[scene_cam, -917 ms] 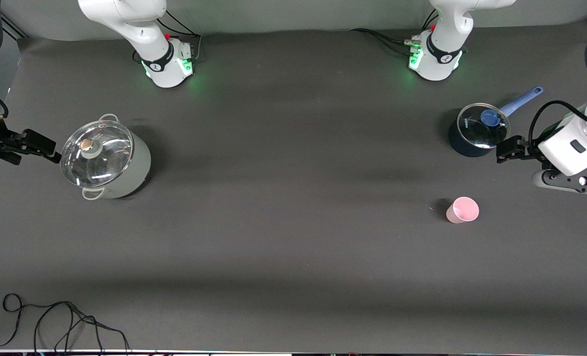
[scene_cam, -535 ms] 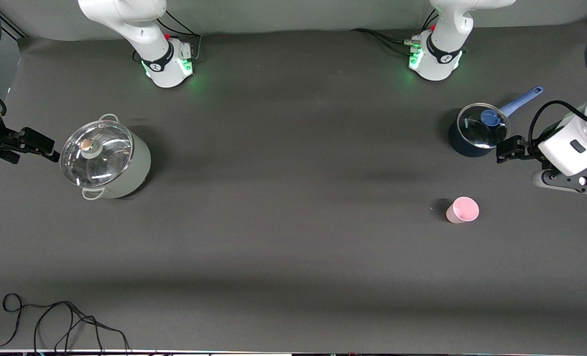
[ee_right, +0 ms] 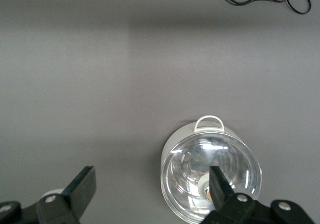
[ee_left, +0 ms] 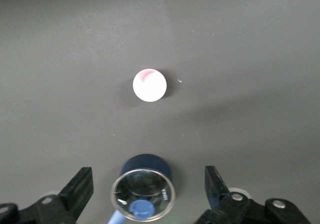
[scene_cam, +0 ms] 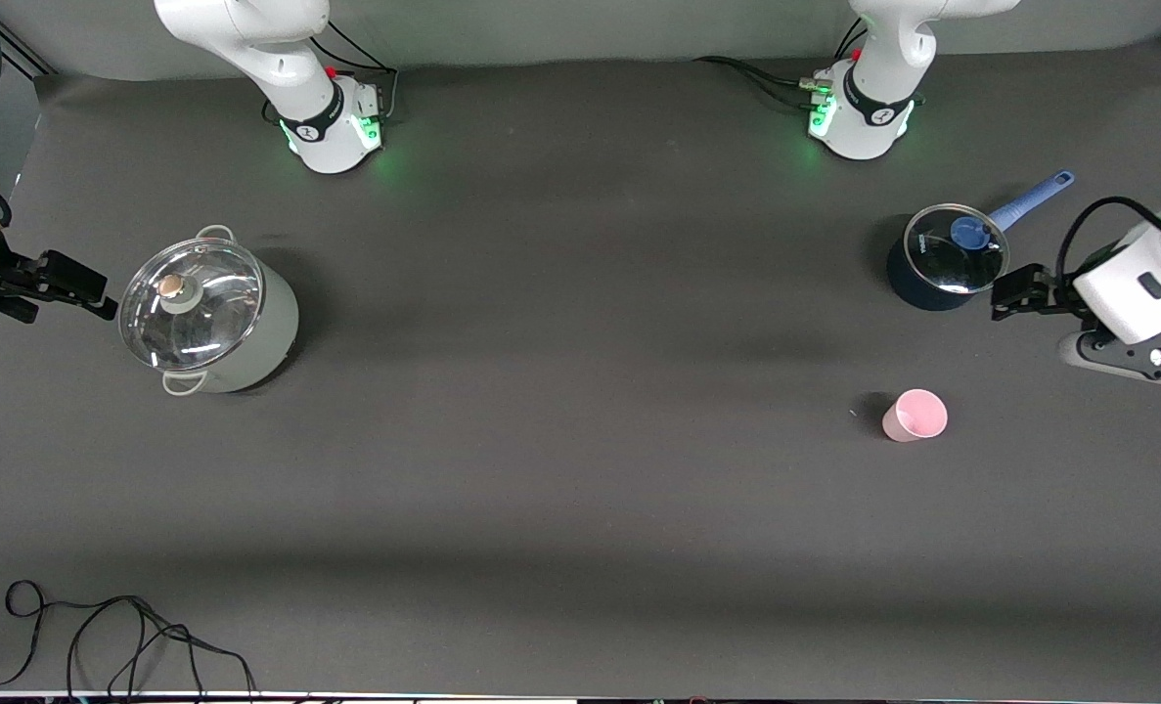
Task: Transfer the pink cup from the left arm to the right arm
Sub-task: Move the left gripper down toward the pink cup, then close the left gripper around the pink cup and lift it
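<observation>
The pink cup (scene_cam: pixel 915 415) stands upright on the dark table toward the left arm's end, nearer to the front camera than the blue saucepan; the left wrist view looks down into the pink cup (ee_left: pixel 149 85). My left gripper (scene_cam: pixel 1018 293) hangs open beside the saucepan, well apart from the cup, with nothing in its jaws. In its wrist view the left gripper (ee_left: pixel 148 183) has the saucepan lid below between the fingers. My right gripper (scene_cam: pixel 71 286) is open and empty at the right arm's end, beside the large pot; its wrist view shows the right gripper (ee_right: pixel 152 183) spread wide.
A blue saucepan (scene_cam: pixel 944 259) with a glass lid and blue handle (scene_cam: pixel 1032 200) sits near the left gripper. A large pale pot (scene_cam: pixel 210 315) with a glass lid stands toward the right arm's end. A black cable (scene_cam: pixel 120 631) lies at the table's front edge.
The left gripper has drifted slightly toward the left arm's end of the table. The right gripper has stayed beside the large pot. The cup has not moved.
</observation>
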{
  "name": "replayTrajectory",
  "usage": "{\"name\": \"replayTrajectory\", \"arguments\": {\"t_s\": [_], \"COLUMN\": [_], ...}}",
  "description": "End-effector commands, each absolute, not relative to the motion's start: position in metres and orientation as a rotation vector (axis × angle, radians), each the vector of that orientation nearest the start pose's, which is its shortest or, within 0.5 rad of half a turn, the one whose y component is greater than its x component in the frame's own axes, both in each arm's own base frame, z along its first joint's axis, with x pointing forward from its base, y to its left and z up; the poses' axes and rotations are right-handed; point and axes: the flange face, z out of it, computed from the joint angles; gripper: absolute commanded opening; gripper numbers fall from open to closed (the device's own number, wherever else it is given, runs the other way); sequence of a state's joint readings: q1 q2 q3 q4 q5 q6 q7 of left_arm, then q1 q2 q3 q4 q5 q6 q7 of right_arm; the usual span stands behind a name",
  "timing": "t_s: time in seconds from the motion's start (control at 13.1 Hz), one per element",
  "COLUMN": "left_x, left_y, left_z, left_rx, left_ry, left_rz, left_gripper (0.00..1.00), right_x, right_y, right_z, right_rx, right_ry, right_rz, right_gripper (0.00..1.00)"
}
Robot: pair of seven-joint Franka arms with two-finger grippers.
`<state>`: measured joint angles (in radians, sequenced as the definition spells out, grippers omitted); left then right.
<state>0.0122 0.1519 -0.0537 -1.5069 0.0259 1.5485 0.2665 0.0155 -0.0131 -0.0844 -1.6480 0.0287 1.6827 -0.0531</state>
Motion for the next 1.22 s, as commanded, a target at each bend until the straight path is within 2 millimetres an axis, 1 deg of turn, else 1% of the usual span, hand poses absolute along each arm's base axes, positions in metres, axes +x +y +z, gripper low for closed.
{"name": "replayTrajectory", "arguments": {"t_s": [0.0,0.23,0.38,0.46,0.53,0.61,0.69,0.76,0.84,0.99,1.07,1.15], "left_x": [0.603,0.613,0.621,0.625,0.629,0.632,0.632,0.631,0.631,0.629,0.629,0.624], "left_y": [0.016,0.056,0.087,0.107,0.129,0.147,0.171,0.188,0.202,0.212,0.219,0.224], "left_z": [0.564,0.55,0.527,0.511,0.489,0.465,0.44,0.413,0.392,0.337,0.308,0.273], "left_rx": [-3.048,-2.964,-2.98,-2.999,-3.028,-3.06,-3.088,-3.123,-3.157,-3.226,-3.251,-3.271], "left_ry": [0.776,1.157,1.365,1.464,1.585,1.701,1.773,1.825,1.843,1.972,2.022,2.092], "left_rz": [0.12,0.06,-0.013,-0.074,-0.161,-0.283,-0.385,-0.462,-0.548,-0.69,-0.801,-0.931], "left_gripper": [0.99,0.99,0.99,0.99,0.99,0.99,0.99,0.99,0.99,0.99,0.99,0.99], "right_x": [0.558,0.559,0.56,0.56,0.561,0.562,0.563,0.564,0.565,0.566,0.566,0.565], "right_y": [-0.035,-0.037,-0.037,-0.037,-0.036,-0.036,-0.037,-0.037,-0.035,-0.035,-0.035,-0.035], "right_z": [0.615,0.621,0.619,0.619,0.618,0.618,0.619,0.618,0.617,0.615,0.614,0.614], "right_rx": [-3.128,-3.128,-3.128,-3.128,-3.126,-3.127,-3.129,-3.13,-3.135,-3.135,-3.137,-3.136], "right_ry": [-0.003,0.011,0.014,0.025,0.026,0.026,0.026,0.025,0.018,0.02,0.015,0.008], "right_rz": [-0.09,-0.109,-0.105,-0.104,-0.102,-0.102,-0.104,-0.104,-0.102,-0.092,-0.09,-0.075], "right_gripper": [1.0,1.0,1.0,1.0,1.0,1.0,1.0,1.0,1.0,1.0,1.0,1.0]}}
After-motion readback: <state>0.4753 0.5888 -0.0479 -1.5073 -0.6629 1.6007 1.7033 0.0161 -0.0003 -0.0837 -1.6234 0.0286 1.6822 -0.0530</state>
